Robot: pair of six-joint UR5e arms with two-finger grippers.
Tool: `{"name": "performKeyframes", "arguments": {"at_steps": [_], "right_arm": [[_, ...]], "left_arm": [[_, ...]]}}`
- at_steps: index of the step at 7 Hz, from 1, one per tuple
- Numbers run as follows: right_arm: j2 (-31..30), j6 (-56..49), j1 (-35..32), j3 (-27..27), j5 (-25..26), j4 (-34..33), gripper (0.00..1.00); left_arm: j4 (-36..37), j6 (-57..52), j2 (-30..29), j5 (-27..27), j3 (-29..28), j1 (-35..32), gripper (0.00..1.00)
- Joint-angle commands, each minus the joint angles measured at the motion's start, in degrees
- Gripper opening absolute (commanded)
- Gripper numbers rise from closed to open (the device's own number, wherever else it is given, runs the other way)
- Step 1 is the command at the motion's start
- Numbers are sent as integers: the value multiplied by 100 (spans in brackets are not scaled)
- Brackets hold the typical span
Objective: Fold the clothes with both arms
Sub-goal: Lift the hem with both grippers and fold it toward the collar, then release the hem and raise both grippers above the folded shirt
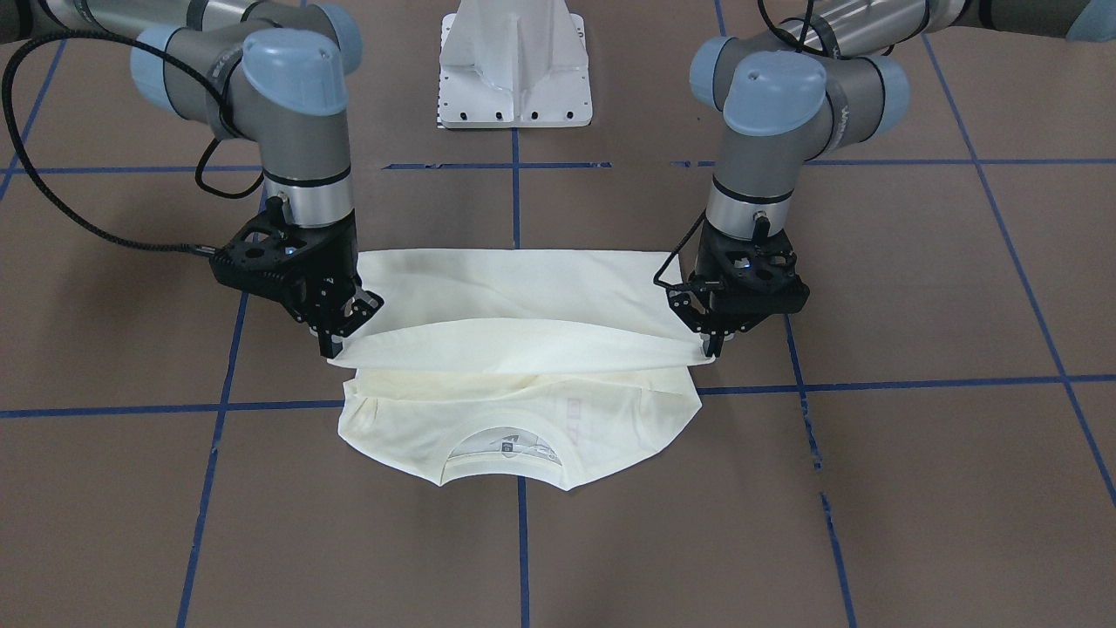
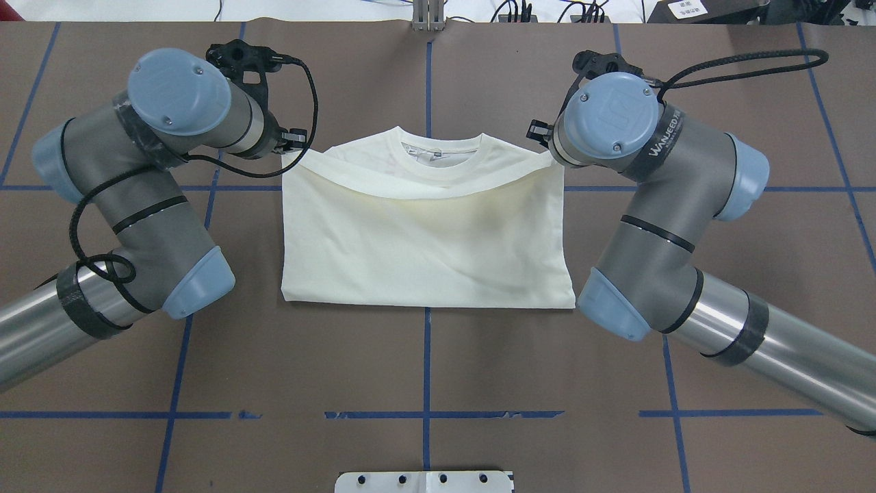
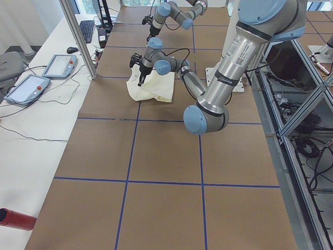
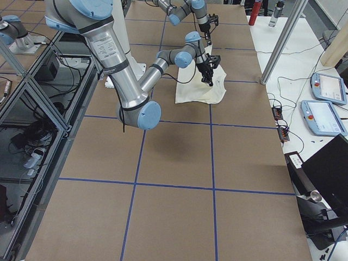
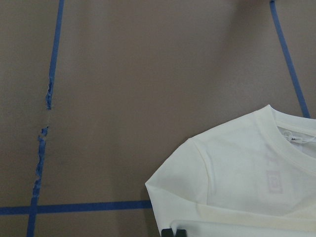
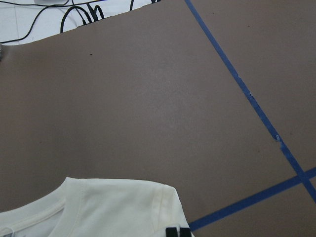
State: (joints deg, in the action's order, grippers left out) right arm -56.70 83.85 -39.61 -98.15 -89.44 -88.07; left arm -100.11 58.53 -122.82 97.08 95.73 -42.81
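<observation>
The cream T-shirt point(image 1: 523, 288) lies plain side up on the brown table, collar point(image 1: 510, 453) away from the robot. Its near part is lifted as a flap over the body and hangs between both grippers. My left gripper point(image 1: 708, 349) is shut on one corner of the flap's edge, and my right gripper point(image 1: 331, 349) is shut on the other. In the overhead view the shirt point(image 2: 424, 246) is a rectangle, with the left gripper point(image 2: 294, 145) and right gripper point(image 2: 545, 147) at the shoulders. The wrist views show the shirt's shoulders point(image 5: 237, 177) point(image 6: 113, 207). The print shows faintly through the cloth.
The white pedestal base point(image 1: 514, 70) stands behind the shirt. Blue tape lines point(image 1: 915, 384) grid the table. Teach pendants point(image 3: 28, 86) and a metal post point(image 3: 78, 36) stand on the operators' side.
</observation>
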Motion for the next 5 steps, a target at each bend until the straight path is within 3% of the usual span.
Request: {"name": "performKeyframes", "arguments": {"at_steps": [1, 3, 4, 5], "right_arm": [[124, -88, -108, 663, -12, 360, 0], [124, -97, -108, 1016, -4, 684, 0], [133, -79, -100, 1043, -3, 712, 0], [177, -79, -91, 1139, -3, 738, 42]], "left_arm": [[-341, -69, -231, -180, -709, -26, 0], [-964, -70, -488, -189, -1607, -17, 0], [-975, -78, -488, -189, -1645, 0, 0], [-976, -78, -471, -189, -1645, 18, 0]]}}
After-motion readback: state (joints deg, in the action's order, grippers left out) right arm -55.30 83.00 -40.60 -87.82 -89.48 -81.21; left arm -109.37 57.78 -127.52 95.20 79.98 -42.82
